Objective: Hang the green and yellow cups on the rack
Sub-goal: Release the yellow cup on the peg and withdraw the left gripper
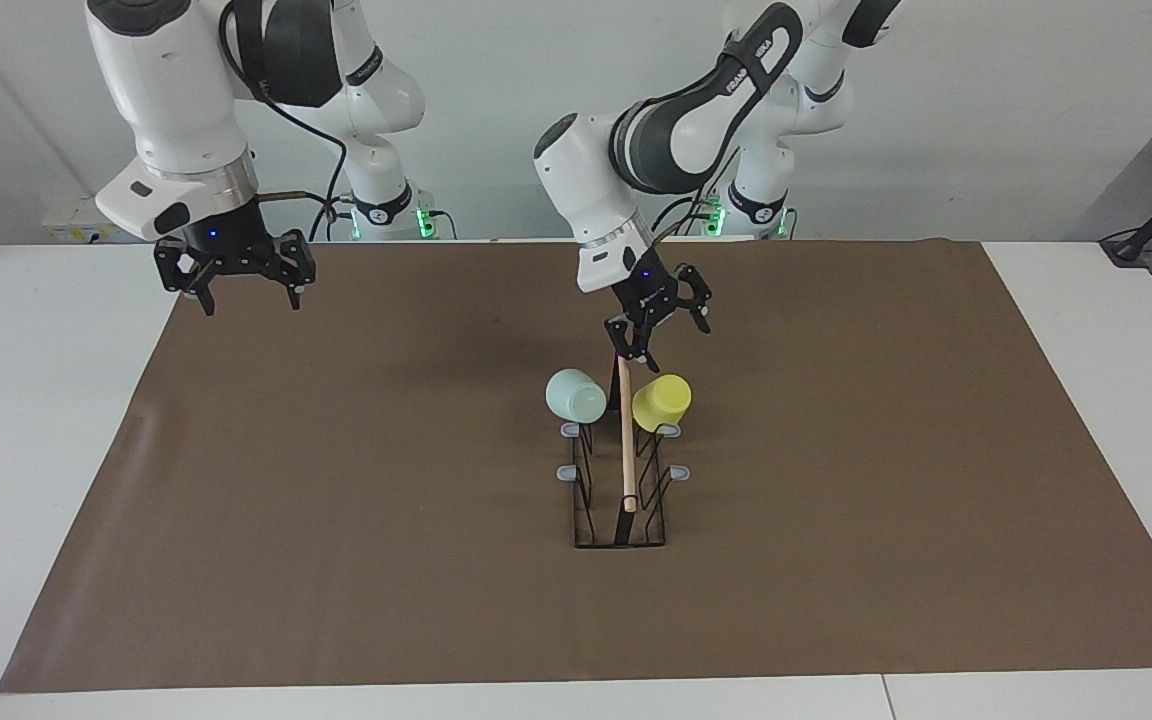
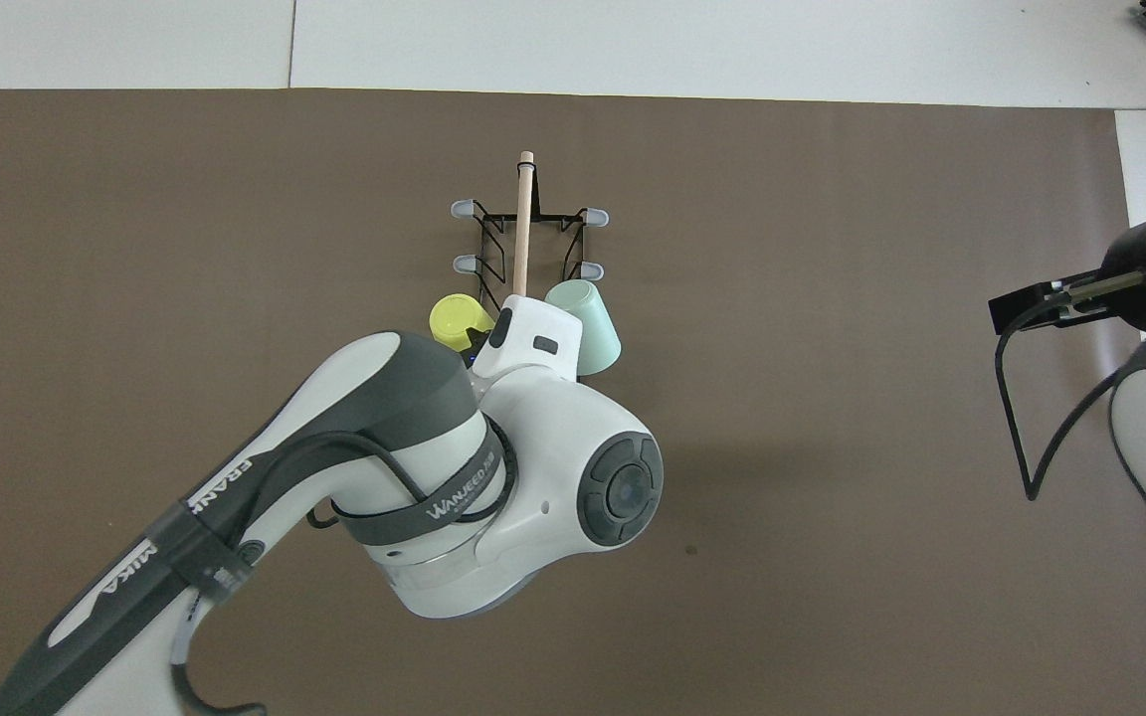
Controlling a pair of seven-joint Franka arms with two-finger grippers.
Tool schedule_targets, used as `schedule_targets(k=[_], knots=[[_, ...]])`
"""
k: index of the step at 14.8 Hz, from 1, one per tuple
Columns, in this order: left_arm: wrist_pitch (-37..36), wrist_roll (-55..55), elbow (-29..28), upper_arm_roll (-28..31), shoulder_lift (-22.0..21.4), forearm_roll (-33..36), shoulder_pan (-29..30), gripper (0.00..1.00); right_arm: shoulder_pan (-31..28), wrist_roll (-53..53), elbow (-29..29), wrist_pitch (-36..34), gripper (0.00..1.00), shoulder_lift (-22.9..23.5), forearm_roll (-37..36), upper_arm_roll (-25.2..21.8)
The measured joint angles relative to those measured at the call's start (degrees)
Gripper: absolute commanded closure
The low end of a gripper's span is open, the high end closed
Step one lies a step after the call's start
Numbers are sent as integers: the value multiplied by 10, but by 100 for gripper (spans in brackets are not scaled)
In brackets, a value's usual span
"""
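Note:
The black wire rack (image 1: pixel 621 500) (image 2: pixel 489 231) stands mid-mat, its wooden rod (image 1: pixel 626 440) (image 2: pixel 522 229) along the top. The mint green cup (image 1: pixel 576 395) (image 2: pixel 588 313) hangs tilted on the prong nearest the robots, on the rack's side toward the right arm. The yellow cup (image 1: pixel 662 402) (image 2: pixel 456 318) hangs the same way on the side toward the left arm. My left gripper (image 1: pixel 663 328) hovers open and empty above the rack's robot-side end; its own arm hides it from overhead. My right gripper (image 1: pixel 249 300) hangs open and empty over the mat's edge at the right arm's end.
A brown mat (image 1: pixel 336 500) covers most of the white table (image 1: pixel 36 400). Several grey-tipped prongs (image 1: pixel 678 472) on the rack carry nothing. The left arm's bulky elbow (image 2: pixel 493 497) overhangs the mat on the robots' side of the rack.

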Motion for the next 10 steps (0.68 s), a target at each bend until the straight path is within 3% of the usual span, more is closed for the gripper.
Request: schedule_targets(k=[3, 7, 10], knots=[[55, 120, -4, 63, -53, -112, -3, 0, -15, 37, 25, -57, 0, 0, 54, -8], [87, 342, -18, 179, -131, -279, -28, 0, -26, 38, 24, -59, 0, 3, 64, -12], [95, 428, -41, 243, -178, -344, -32, 0, -26, 38, 23, -62, 0, 6, 64, -12]])
